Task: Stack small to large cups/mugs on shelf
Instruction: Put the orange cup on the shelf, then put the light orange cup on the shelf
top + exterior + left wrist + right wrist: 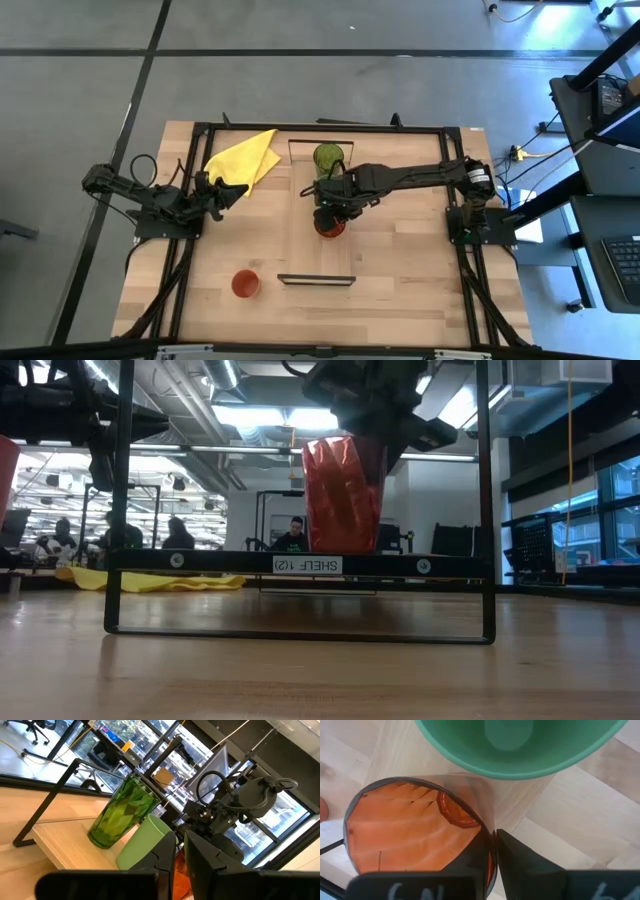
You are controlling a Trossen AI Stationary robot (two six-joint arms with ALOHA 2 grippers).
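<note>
Cups for stacking are spread across the worktop (400, 270). Farthest left, the left gripper (222, 190) is parked by the yellow cloth (245, 156), fingers drawn together on nothing, as seen in the left wrist view. Next, the smallest orange-red cup (245, 284) is left standing alone on the worktop, well apart from the shelf (300, 255). On the shelf's far end the tall olive-green cup (328, 156) is seen, with the medium green cup (145, 842) just beside it. At the shelf's middle the red-brown ribbed cup (342, 495) is held by its rim in the clenched right gripper (328, 212); whether its base is already on the plank cannot be told. The step in hand is judged to be the placing of this cup in its size order. Next, a gentle release is called for, then a straight lift clear so the rim is not dragged, before the orange-red cup is fetched
</note>
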